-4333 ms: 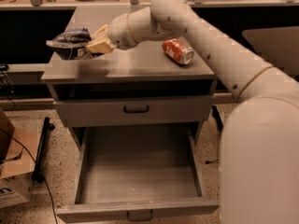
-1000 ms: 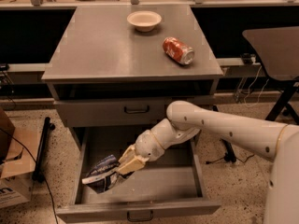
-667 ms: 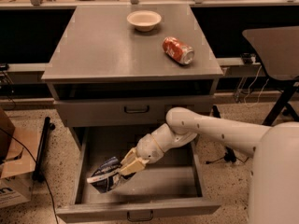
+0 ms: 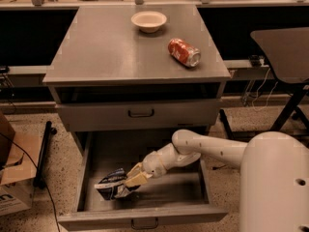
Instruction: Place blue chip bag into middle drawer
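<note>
The blue chip bag (image 4: 111, 184), dark navy foil with white lettering, lies low in the left front part of the open middle drawer (image 4: 145, 215). My gripper (image 4: 131, 180) reaches down into the drawer from the right and its fingers (image 4: 136, 179) are opening at the bag's right end. The bag rests at or just above the drawer floor; I cannot tell whether it touches. The drawer is pulled fully out, its black handle at the front bottom.
The upper drawer front (image 4: 140, 114) is shut. On the cabinet top (image 4: 106, 47) stand a white bowl (image 4: 148, 21) and a red soda can (image 4: 183, 51) on its side. A cardboard box (image 4: 12, 178) sits on the floor at left. A dark table (image 4: 285, 47) stands at right.
The gripper carried the bag from the cabinet top down into the open drawer. In the last second it sank a little lower and moved slightly right inside the drawer.
</note>
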You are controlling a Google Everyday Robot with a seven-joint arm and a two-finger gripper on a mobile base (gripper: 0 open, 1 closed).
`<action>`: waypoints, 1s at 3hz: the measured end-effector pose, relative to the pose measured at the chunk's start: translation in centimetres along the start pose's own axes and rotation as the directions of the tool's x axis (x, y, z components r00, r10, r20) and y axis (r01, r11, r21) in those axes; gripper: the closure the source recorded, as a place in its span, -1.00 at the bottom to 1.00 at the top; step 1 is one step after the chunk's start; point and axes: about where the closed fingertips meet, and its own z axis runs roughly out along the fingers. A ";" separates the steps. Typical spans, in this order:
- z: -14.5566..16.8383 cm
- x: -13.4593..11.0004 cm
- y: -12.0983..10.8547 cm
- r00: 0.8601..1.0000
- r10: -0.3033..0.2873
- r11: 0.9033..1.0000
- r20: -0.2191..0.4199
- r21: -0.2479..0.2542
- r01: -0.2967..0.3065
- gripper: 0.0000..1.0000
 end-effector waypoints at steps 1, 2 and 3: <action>0.6 0.7 -0.1 1.000 0.014 1.000 0.006 -0.008 -0.013 0.16; 0.6 0.7 -0.1 1.000 0.014 1.000 0.006 -0.008 -0.013 -0.46; 0.6 0.7 -0.1 1.000 0.014 1.000 0.006 -0.008 -0.013 -0.92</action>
